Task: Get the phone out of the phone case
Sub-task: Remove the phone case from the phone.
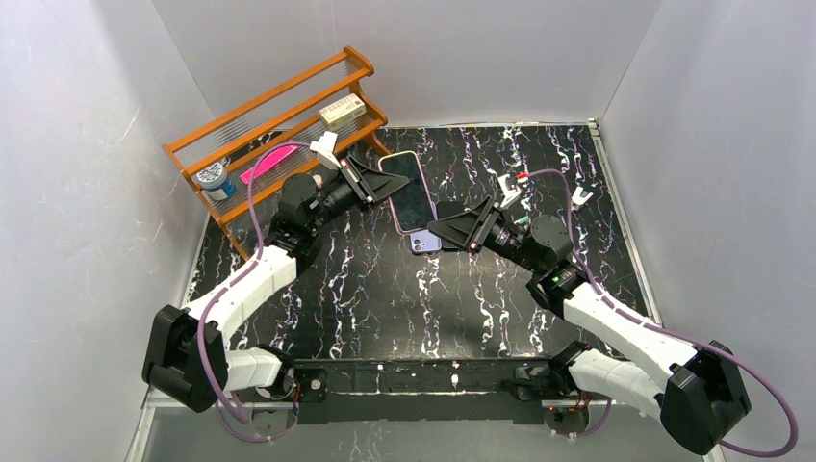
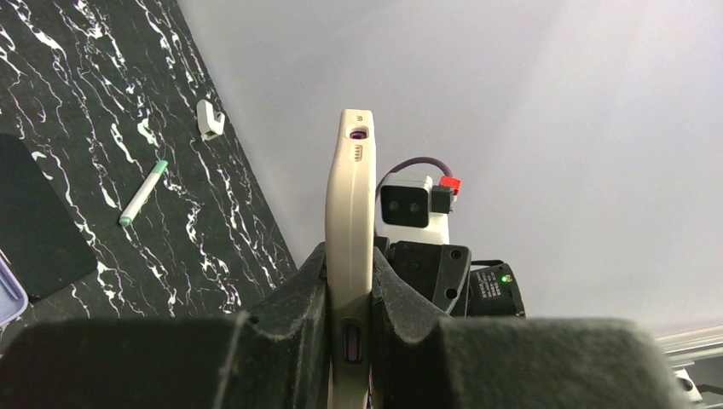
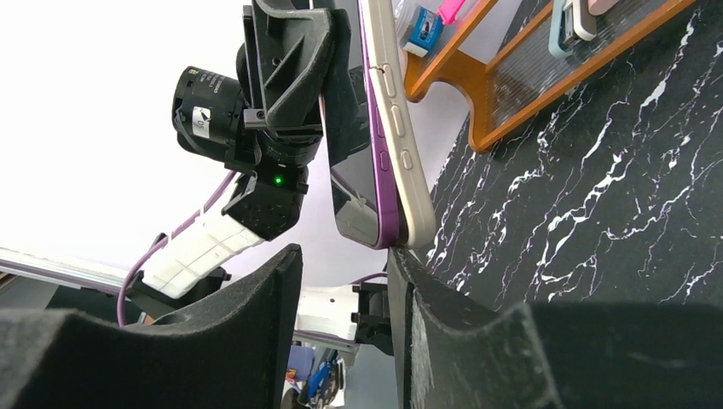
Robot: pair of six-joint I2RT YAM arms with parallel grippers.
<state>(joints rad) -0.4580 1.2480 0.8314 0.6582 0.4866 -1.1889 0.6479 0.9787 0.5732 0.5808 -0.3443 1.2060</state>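
The phone (image 1: 408, 192) hangs above the table's middle, dark screen up, partly in a beige phone case (image 2: 350, 204). My left gripper (image 2: 349, 294) is shut on the case's left long side, which shows edge-on between the fingers. In the right wrist view the purple phone (image 3: 381, 183) lies against the beige case (image 3: 407, 162). My right gripper (image 3: 341, 281) is open just below their near corner. Its right finger (image 3: 409, 281) touches the case's corner, and nothing lies between the fingers. From above, the right gripper (image 1: 460, 231) sits at the phone's near end.
A wooden rack (image 1: 279, 125) stands at the back left with a blue-white roll (image 1: 214, 179), a pink item (image 1: 269, 159) and a small box (image 1: 342, 112). A white clip (image 1: 580, 197) lies back right. A green pen (image 2: 142, 192) and a dark flat slab (image 2: 34, 221) lie on the table.
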